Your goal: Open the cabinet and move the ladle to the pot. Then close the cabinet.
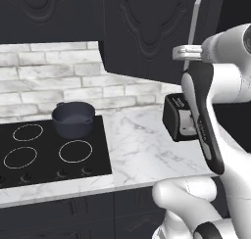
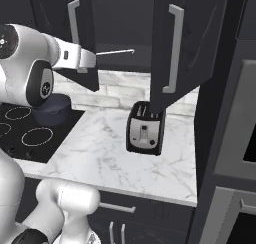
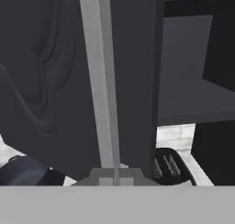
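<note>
Right base view: the gripper (image 2: 95,58) is clamped on the ladle (image 2: 116,52) — a thin, straight silvery rod — held out before the open cabinet (image 2: 120,23). Lower left, the squat blue-grey pot (image 1: 73,118) sits on the black cooktop's (image 1: 49,152) back corner — lidless.

Kitchen table with toaster and cooktop

A black toaster (image 2: 145,129) stands on the white marble table (image 2: 110,158), right of a black cooktop (image 1: 46,152) with 4 ringed burners; a white brick backsplash (image 1: 49,76) runs behind.
</note>
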You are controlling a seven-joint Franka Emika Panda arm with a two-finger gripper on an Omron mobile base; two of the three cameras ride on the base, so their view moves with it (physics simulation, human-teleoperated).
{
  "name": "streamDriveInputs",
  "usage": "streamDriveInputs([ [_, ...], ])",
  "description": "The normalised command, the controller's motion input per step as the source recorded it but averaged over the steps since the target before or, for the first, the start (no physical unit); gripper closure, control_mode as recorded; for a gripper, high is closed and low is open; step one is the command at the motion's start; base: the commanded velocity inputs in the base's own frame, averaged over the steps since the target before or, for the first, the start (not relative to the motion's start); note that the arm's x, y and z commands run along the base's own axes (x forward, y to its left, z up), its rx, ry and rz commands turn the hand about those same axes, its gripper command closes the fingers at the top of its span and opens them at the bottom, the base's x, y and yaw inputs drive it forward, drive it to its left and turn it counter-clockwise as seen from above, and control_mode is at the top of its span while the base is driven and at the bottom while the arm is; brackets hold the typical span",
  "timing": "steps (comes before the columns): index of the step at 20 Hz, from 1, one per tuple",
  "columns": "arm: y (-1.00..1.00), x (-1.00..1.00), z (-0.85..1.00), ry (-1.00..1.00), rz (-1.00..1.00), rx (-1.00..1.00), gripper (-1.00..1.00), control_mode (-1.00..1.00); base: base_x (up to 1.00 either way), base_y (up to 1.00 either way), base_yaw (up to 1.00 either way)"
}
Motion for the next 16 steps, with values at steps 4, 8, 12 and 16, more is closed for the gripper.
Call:
streamDriveInputs([
  [4,0.00,-0.19,0.00,0.00,-0.07,0.00,-1.00,-1.00,0.00,0.00,0.00],
  [8,-0.02,-0.13,0.00,-0.05,-0.01,0.00,-1.00,-1.00,0.00,0.00,0.00],
  [12,-0.20,-0.36,0.06,-0.06,-0.04,0.00,-1.00,-1.00,0.00,0.00,0.00],
  [16,-0.32,-0.30,0.11,0.00,-0.01,0.05,-1.00,-1.00,0.00,0.00,0.00],
])
